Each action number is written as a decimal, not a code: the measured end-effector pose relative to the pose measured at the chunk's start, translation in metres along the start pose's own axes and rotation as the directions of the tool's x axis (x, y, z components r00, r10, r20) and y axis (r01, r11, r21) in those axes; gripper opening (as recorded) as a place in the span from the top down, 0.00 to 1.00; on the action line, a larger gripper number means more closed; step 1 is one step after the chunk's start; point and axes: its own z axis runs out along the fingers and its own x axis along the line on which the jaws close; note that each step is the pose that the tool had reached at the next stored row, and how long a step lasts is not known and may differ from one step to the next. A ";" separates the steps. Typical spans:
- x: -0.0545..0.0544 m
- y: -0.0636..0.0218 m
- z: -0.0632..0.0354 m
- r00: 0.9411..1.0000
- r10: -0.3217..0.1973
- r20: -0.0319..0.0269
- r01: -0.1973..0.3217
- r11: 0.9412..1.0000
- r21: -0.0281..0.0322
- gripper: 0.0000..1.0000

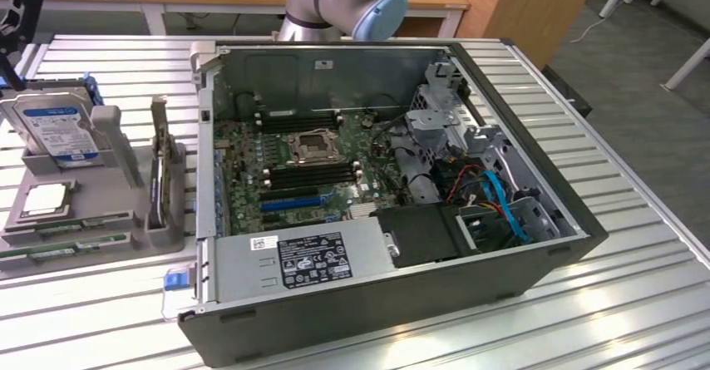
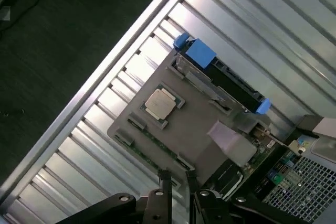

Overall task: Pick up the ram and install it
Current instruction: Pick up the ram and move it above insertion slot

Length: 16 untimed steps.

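Ram in holder; end effector empty.
Exterior view: I see the ram (image 1: 69, 251) standing on edge in the grey holder (image 1: 111, 212) near the bench (image 1: 633, 220) edge on the exterior view's left, beside the open case (image 1: 444, 303). Wrist view: end effector (image 2: 177, 182) fingers apart, gripping nothing, above the holder.

On my tabletop (image 1: 633, 287) the computer case (image 1: 388, 320) sits at the exterior view's right, the parts holder (image 1: 111, 129) just left of it: hard drive (image 1: 56, 129) upright behind, processor (image 1: 46, 199) before it, ram (image 1: 66, 249) along the near edge.
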 end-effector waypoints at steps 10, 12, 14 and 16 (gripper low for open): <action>0.001 0.0004 0.0000 0.989 -0.145 -0.017 0.146 0.989 0.026 0.76; 0.001 0.0005 0.0000 0.982 -0.190 -0.022 0.190 0.981 0.033 0.75; 0.001 0.0006 0.0000 0.976 -0.218 -0.026 0.219 0.975 0.038 0.68; 0.001 0.0007 0.0000 0.968 -0.248 -0.029 0.249 0.968 0.042 0.68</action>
